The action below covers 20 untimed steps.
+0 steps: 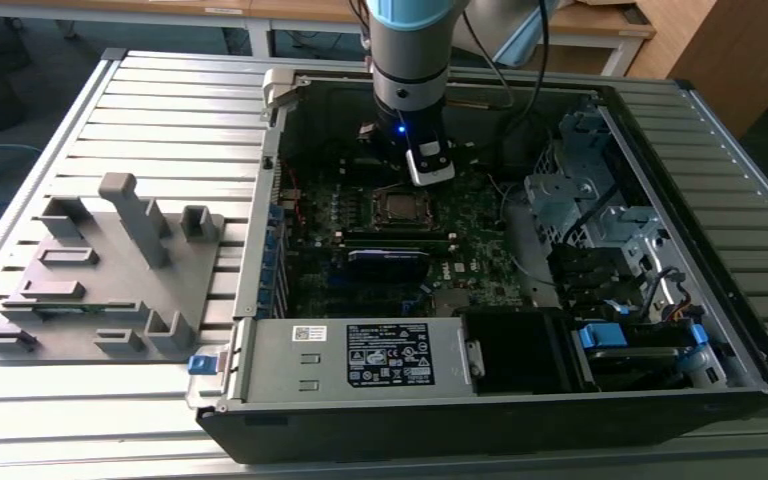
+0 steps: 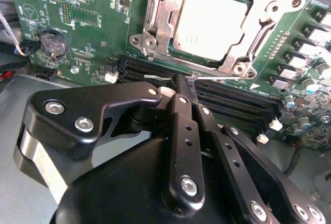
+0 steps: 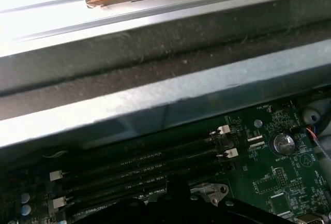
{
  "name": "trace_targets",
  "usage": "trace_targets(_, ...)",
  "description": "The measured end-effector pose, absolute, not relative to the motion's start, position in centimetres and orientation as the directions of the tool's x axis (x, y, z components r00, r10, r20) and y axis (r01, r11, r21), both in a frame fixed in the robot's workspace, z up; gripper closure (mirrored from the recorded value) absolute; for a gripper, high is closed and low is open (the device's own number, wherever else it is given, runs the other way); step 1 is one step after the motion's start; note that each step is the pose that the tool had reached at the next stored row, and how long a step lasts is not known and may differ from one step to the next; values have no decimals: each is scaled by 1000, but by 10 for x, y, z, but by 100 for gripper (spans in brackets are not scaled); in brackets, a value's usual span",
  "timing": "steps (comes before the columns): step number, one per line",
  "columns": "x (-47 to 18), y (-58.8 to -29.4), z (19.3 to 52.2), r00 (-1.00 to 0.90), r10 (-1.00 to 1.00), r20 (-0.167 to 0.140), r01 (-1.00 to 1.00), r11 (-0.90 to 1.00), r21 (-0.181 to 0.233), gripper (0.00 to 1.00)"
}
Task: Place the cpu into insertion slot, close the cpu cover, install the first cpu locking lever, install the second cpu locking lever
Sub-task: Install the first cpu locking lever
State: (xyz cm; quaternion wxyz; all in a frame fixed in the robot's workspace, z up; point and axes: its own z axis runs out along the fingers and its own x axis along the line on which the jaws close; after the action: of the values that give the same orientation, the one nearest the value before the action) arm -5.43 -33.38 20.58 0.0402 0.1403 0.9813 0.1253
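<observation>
The cpu [image 2: 209, 22] lies flat in the insertion slot [image 1: 398, 206] on the green motherboard, its silvery top showing. Over it lies the cpu cover [image 2: 158, 25], a silvery frame pressed down around the chip's edges. A thin wire locking lever [image 2: 222, 77] runs along the socket's side next to the memory slots. My gripper [image 2: 179, 85] is shut, its black fingers together, with the tip right at this lever. In the exterior view the gripper [image 1: 418, 182] hangs just behind the socket inside the open case.
Long black memory slots [image 2: 232, 105] run beside the socket. A coin battery [image 2: 54, 44] sits further off on the board. Case walls, a drive cage [image 1: 584, 190] and a power supply [image 1: 357, 355] hem in the board. A grey fixture [image 1: 104, 270] stands on the slatted table.
</observation>
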Motion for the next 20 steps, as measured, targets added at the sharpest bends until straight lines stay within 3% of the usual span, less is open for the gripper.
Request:
trace_targets(9,-54,-334,204,-955,293,-47,272,927,257,89)
trace_targets(20,-57,-327,201,-950,304,-75,276,925,260,89)
